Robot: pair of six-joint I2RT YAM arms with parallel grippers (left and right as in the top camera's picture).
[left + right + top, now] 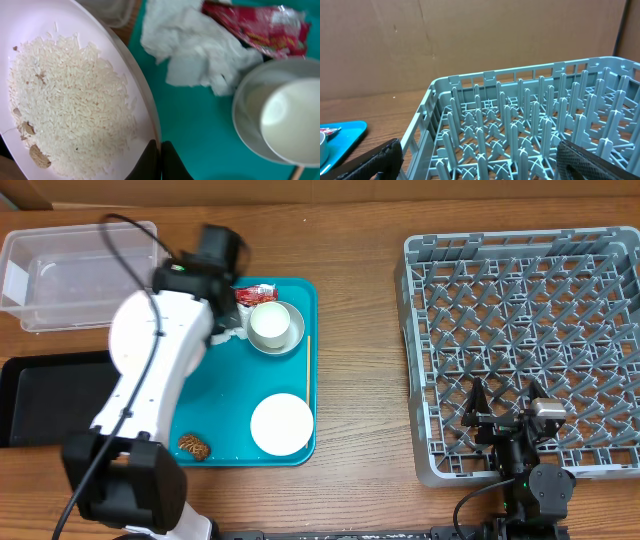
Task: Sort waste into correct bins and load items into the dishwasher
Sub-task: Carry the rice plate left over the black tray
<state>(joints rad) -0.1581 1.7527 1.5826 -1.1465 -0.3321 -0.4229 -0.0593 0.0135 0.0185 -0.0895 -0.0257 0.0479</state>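
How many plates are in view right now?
2: small plate on the teal tray; large plate with rice, rim in the shut left gripper. Arm may hide more.

I'm looking at a teal tray (235, 380) carrying a white napkin (195, 47) and a red foil wrapper (260, 25); white rice (70, 100) is speckling the pale pink plate (112, 60). I'm also seeing the grey lattice rack (520, 350) and black bin (40, 395).

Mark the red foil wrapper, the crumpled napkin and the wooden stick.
Red foil wrapper (260, 27): left wrist view, middle of the crinkled foil.
Crumpled white napkin (195, 47): left wrist view, centre of the wad.
Wooden stick (308, 365): overhead view, midway along its length.
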